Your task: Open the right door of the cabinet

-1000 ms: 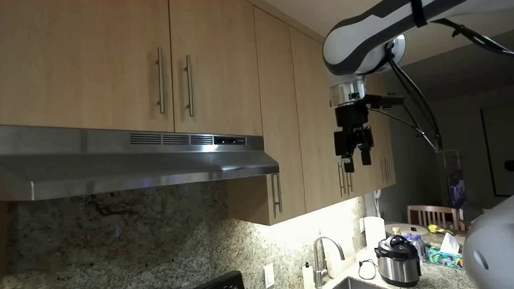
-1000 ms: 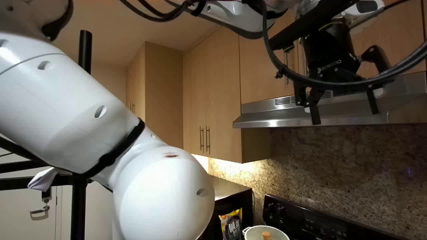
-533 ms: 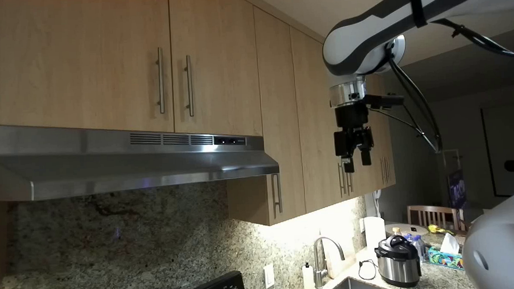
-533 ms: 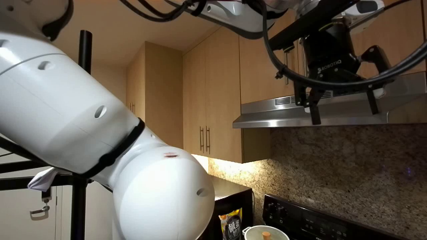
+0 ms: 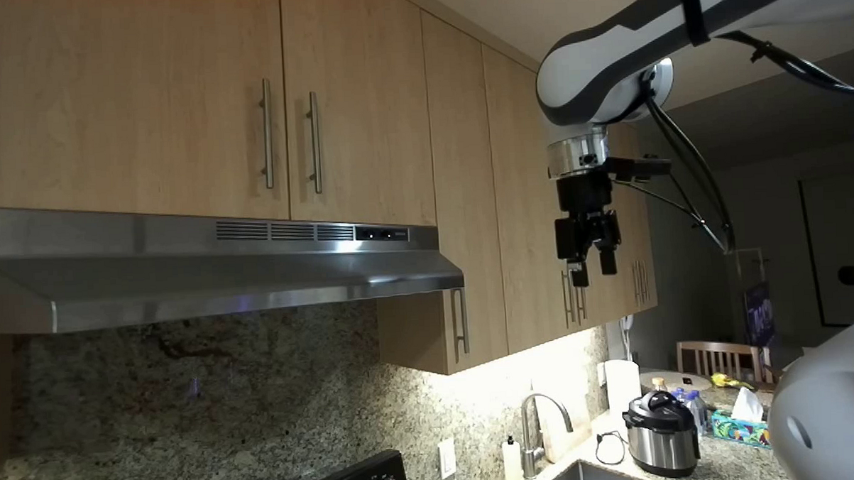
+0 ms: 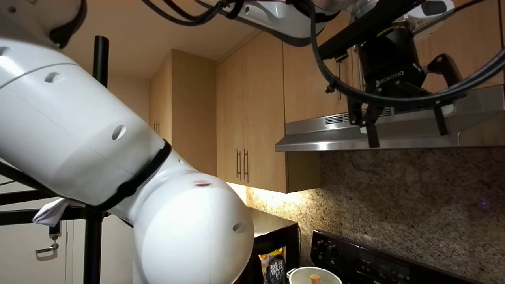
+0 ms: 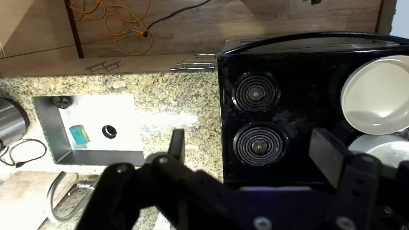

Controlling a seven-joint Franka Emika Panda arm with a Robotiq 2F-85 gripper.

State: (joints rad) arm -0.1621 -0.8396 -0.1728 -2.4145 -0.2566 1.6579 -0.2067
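The right door [image 5: 365, 107] is a flat light-wood panel with a vertical metal bar handle [image 5: 315, 142] near its left edge. It is shut, above the range hood. It also shows partly in an exterior view [image 6: 477, 59], behind the arm and gripper. The cabinet's twin left door [image 5: 131, 101] is shut too. My gripper [image 5: 593, 270] points down, fingers apart and empty, apart from the door. It hangs before the hood in an exterior view [image 6: 406, 130]. In the wrist view the gripper [image 7: 250, 143] is above the stove and counter; the door is out of view there.
The steel range hood [image 5: 222, 265] juts out below the cabinet. Taller cabinets [image 5: 468, 196] stand beside it. Below are the black stove [image 7: 303, 95] with a pale pot [image 7: 378, 95], the sink [image 7: 102, 121] and the faucet [image 5: 546, 406]. A loose cable [image 6: 347, 92] loops by the gripper.
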